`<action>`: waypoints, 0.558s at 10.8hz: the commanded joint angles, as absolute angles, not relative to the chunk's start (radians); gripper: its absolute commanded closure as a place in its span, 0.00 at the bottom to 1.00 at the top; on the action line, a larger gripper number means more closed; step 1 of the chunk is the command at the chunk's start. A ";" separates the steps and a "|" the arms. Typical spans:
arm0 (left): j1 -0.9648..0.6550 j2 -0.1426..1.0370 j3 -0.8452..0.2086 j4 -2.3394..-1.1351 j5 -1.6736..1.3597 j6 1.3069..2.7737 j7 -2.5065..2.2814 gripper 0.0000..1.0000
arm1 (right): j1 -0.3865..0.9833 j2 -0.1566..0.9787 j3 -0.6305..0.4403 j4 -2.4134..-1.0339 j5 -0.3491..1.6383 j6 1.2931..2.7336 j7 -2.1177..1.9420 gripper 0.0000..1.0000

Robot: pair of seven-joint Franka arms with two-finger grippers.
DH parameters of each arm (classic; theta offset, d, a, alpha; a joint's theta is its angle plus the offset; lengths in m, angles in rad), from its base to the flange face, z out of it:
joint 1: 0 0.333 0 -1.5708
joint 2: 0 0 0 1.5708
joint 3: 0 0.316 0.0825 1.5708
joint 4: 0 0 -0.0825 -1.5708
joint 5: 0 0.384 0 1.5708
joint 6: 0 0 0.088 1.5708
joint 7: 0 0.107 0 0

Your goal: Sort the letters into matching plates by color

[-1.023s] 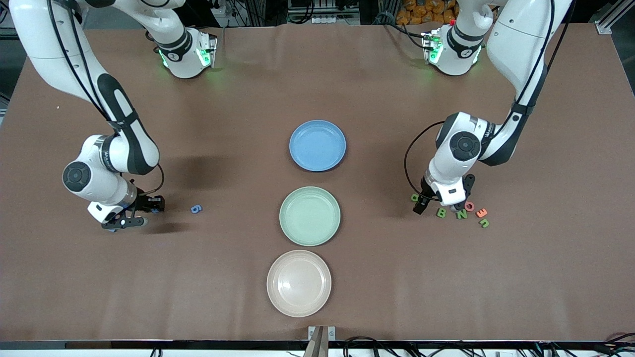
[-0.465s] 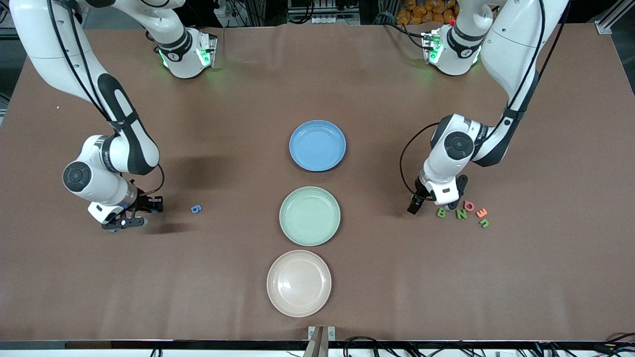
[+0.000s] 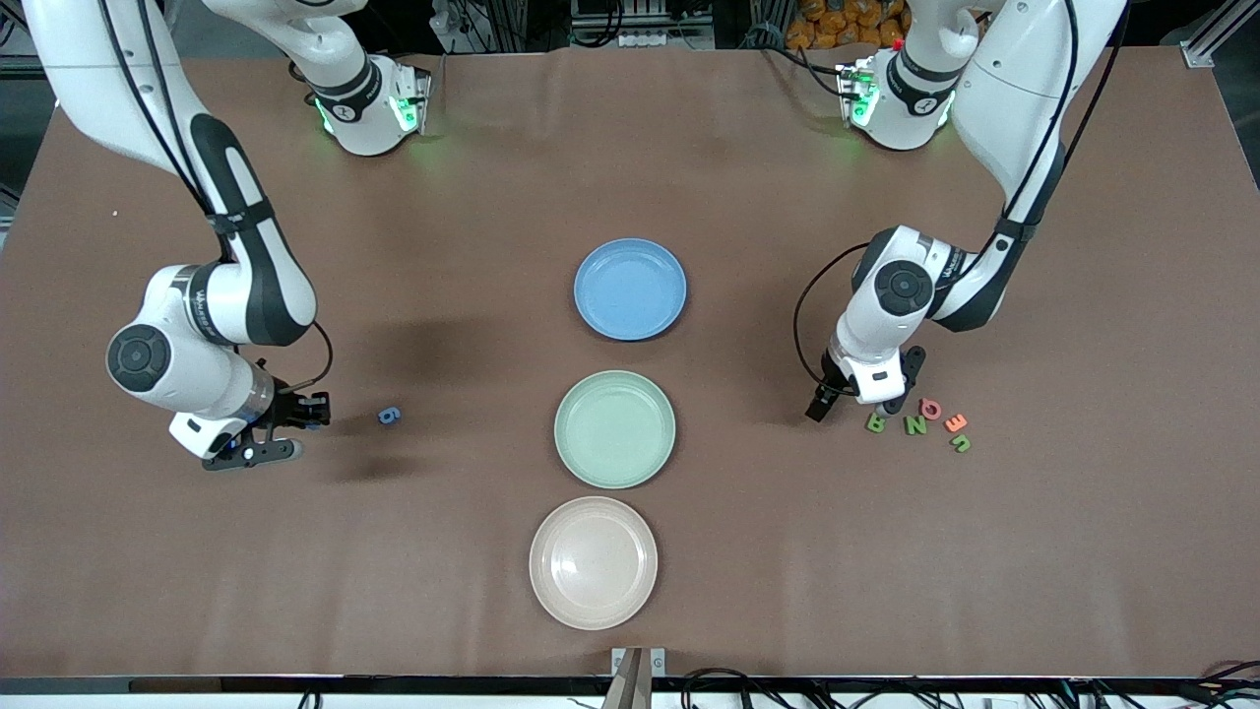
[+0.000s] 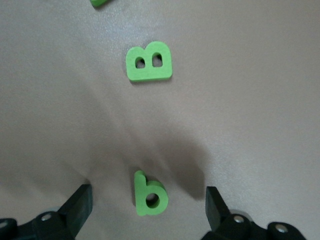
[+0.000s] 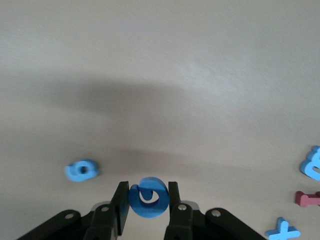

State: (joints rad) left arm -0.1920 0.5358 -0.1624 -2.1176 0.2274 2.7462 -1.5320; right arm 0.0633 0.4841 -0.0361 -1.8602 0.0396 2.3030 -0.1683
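Still over the green letters (image 3: 915,424), left hand (image 3: 852,397) gapes – right hand (image 5: 148,210) clamps a blue letter (image 5: 148,197), half hidden.

The left gripper (image 4: 148,212) stands spread, a small green letter (image 4: 149,194) lying between its fingers with bare table on both flanks. A green B (image 4: 149,62) lies close by, clear of that approach. Three plates, blue plate (image 3: 630,290), green plate (image 3: 615,429) and beige plate (image 3: 594,562), line the table's middle; wide bare table flanks them.
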 commanded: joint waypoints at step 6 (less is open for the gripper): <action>-0.198 0.543 -0.158 -2.121 0.296 2.766 -1.592 1.00 | 0.268 0.471 0.112 -1.856 0.069 2.273 0.067 1.00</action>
State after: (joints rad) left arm -0.1933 0.5380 -0.1620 -2.1177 0.2539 2.7492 -1.5383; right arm 0.2146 0.4814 0.0566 -1.8397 0.0576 2.2751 -0.0049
